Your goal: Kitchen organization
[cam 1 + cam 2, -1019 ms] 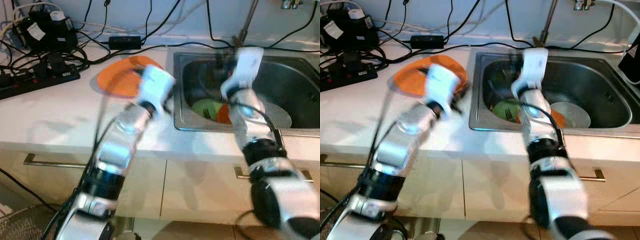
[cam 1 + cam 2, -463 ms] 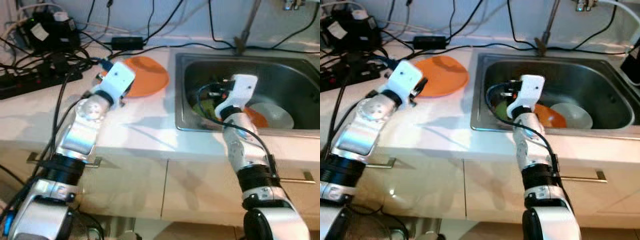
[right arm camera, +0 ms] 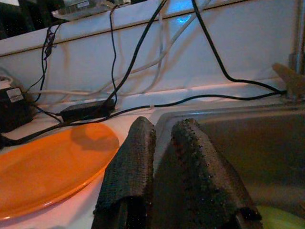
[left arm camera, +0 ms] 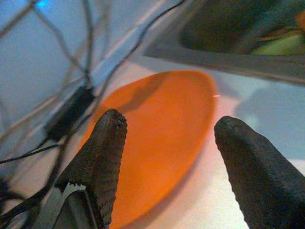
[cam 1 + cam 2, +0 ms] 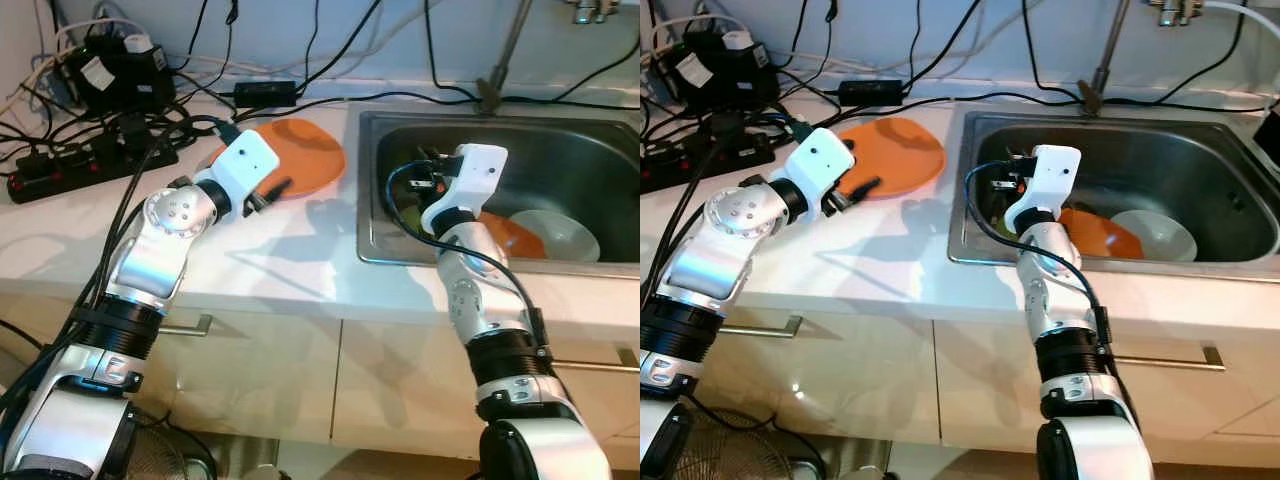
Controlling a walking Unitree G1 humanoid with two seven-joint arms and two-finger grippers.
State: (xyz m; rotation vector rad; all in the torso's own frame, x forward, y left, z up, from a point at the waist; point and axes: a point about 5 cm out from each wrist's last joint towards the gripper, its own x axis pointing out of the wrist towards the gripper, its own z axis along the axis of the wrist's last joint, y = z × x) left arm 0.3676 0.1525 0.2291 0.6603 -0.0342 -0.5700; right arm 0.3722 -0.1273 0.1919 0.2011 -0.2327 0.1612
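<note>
An orange plate (image 5: 305, 168) lies on the white counter (image 5: 280, 265) left of the steel sink (image 5: 375, 245). My left gripper (image 4: 169, 124) is open just above the plate's near rim, with nothing between its fingers (image 4: 107, 157). My right gripper (image 3: 164, 126) is shut and empty, hanging above the left part of the sink. In the sink lie a green plate (image 4: 281, 45), a second orange plate (image 5: 508, 235) and a white bowl (image 5: 558, 232), the plates partly hidden behind my right arm.
A power strip (image 5: 90, 160), a black adapter (image 5: 265, 92) and several cables crowd the back left of the counter. The faucet (image 5: 497, 85) rises behind the sink. Cabinet fronts with a handle (image 5: 190, 325) are below; a fan (image 5: 730, 450) stands on the floor.
My left arm swung left off the plate, then settled with its gripper at the plate's near rim. My right gripper dropped from near the faucet to above the sink's left side. The camera shifted too.
</note>
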